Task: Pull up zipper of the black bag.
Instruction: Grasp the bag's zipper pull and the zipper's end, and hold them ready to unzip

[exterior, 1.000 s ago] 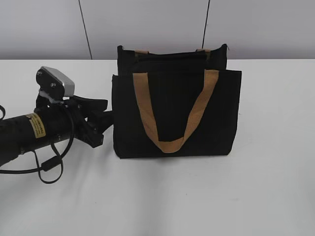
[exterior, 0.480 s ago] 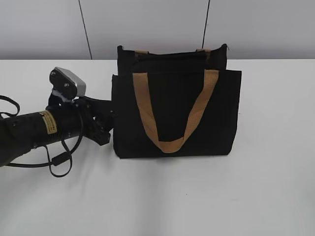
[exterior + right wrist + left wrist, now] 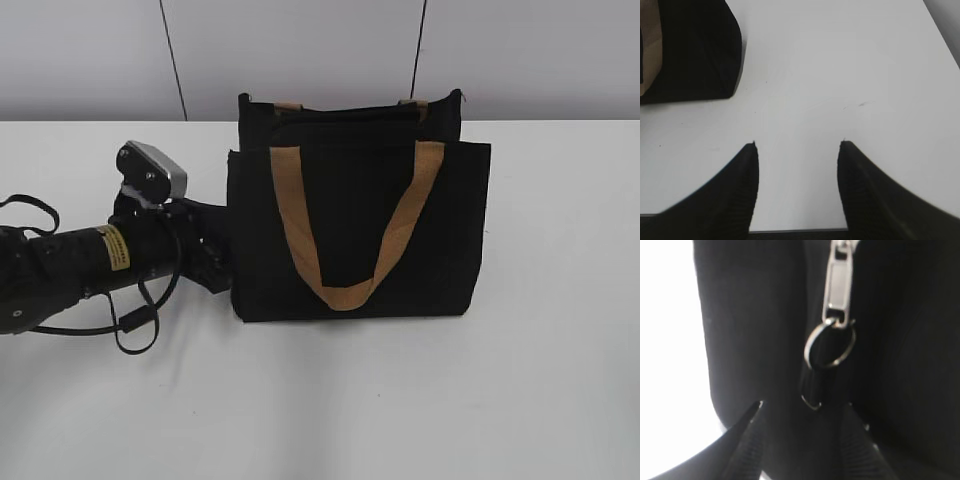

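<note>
The black bag stands upright in the middle of the white table, its tan handle hanging down the front. My left gripper is at the bag's left side. In the left wrist view the silver zipper slider with its ring pull and black fabric tail lies just ahead of the left gripper. The jaws are open and the tail's end sits between the fingertips. My right gripper is open and empty over bare table, with a corner of the bag to its upper left.
The white table stretches in front of and to the right of the bag. A grey wall stands behind it. The left arm's cable loops down onto the table. The table's near edge shows under the right gripper.
My left arm has moved right, bringing its gripper up against the bag's left side. The bag has not moved.
</note>
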You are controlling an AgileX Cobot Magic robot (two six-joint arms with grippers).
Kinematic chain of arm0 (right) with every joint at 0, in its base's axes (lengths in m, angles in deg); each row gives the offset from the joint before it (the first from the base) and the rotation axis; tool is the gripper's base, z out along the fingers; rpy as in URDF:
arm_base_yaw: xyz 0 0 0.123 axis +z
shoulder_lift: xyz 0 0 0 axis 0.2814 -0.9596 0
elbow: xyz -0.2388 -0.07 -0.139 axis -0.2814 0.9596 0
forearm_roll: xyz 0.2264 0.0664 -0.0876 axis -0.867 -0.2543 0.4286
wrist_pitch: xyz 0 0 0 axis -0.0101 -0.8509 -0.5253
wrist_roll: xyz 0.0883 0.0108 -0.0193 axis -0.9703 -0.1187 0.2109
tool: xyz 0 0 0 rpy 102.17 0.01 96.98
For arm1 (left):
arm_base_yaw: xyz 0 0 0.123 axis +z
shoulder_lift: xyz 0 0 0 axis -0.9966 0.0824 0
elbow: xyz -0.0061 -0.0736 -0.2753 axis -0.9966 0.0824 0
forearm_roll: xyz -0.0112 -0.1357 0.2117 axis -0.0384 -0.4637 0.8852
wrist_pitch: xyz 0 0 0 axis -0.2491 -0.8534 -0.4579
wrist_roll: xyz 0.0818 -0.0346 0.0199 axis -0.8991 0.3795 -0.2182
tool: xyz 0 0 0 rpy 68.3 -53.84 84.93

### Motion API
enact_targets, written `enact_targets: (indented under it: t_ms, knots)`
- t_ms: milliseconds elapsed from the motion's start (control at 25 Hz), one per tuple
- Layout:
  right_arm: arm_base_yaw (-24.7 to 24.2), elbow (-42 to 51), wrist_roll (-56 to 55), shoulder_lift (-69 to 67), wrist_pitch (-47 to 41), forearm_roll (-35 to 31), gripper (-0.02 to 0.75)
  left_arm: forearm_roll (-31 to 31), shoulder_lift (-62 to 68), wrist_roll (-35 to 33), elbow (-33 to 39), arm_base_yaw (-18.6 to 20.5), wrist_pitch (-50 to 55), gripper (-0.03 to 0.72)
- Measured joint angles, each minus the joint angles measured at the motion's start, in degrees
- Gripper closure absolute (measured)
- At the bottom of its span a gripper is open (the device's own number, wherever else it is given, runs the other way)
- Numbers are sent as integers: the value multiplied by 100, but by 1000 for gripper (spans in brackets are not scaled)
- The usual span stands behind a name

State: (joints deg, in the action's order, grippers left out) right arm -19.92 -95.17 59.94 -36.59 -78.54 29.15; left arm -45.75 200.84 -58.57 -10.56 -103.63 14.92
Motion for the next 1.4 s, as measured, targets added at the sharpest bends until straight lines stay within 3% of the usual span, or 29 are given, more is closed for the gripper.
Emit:
enact_targets:
  t_ms: [200,600,720,920,1200,1400]
  knots:
    - [0,0,0,0,0,0,337,0,13,0,-171,0,-92,330]
    - [0,0,0,0,0,0,337,0,61,2,-227,0,-109,416]
    - [0,0,0,0,0,0,337,0,85,2,-227,0,-104,484]
    - [0,0,0,0,0,0,337,-9,85,2,-227,0,-109,669]
    - [0,0,0,0,0,0,337,-152,-182,2,-213,0,32,677]
    - [0,0,0,0,0,0,337,-201,-1024,2,-190,0,1008,677]
